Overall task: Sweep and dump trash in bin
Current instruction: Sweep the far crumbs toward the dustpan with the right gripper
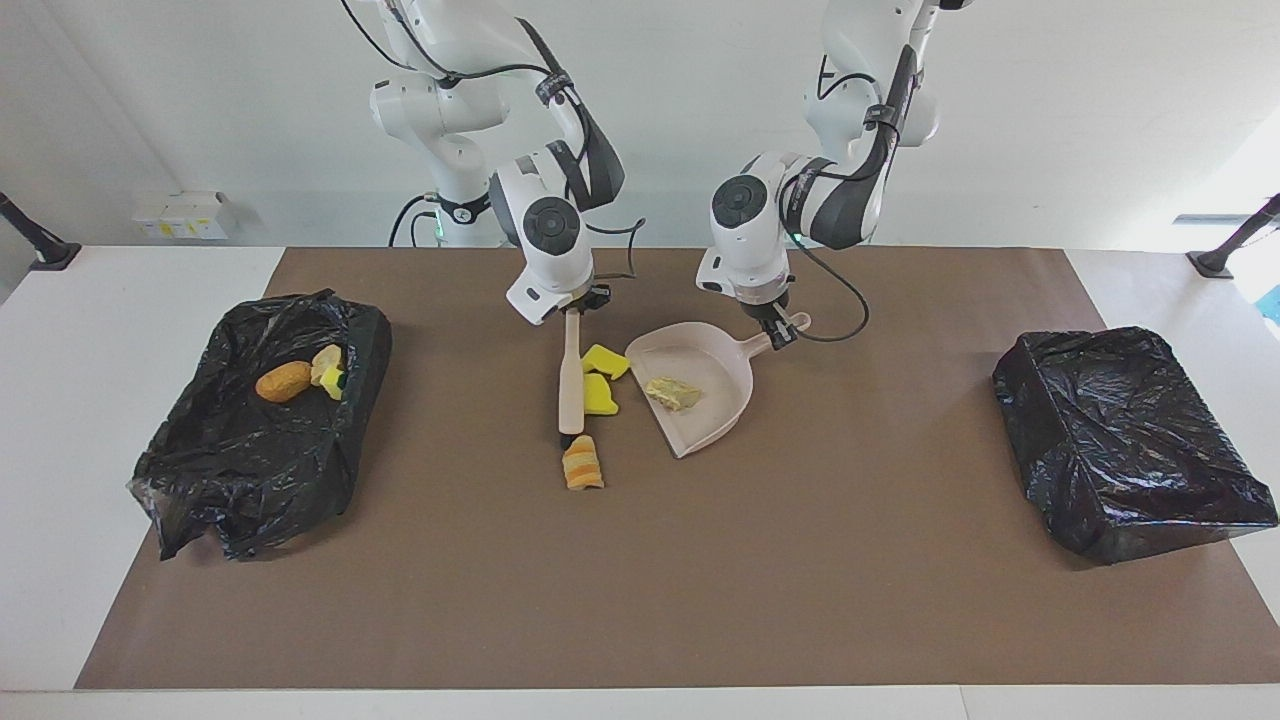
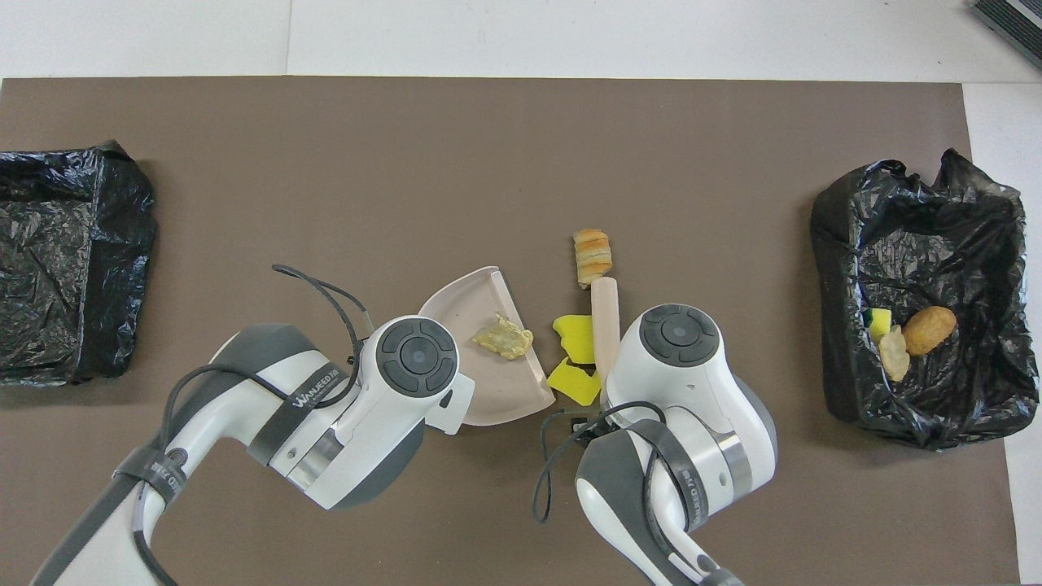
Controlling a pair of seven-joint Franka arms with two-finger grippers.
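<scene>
My right gripper [image 1: 575, 303] is shut on the handle of the beige brush [image 1: 570, 380], which lies along the mat with its bristles pointing away from the robots. Two yellow sponge chunks [image 1: 603, 378] sit pressed between the brush and the mouth of the beige dustpan [image 1: 705, 420]. A pale crumbly lump [image 1: 672, 392] lies inside the pan. My left gripper [image 1: 778, 332] is shut on the dustpan's handle. An orange-striped wedge [image 1: 582, 463] lies just off the bristle tip. In the overhead view the brush [image 2: 605, 313] lies beside the yellow chunks [image 2: 575, 335], and both grippers are hidden under their wrists.
A black-lined bin [image 1: 250, 450] at the right arm's end of the table holds a brown oval lump [image 1: 283, 381], a pale lump and a yellow chunk. A second black-lined bin [image 1: 1125, 440] stands at the left arm's end. A brown mat [image 1: 800, 580] covers the table.
</scene>
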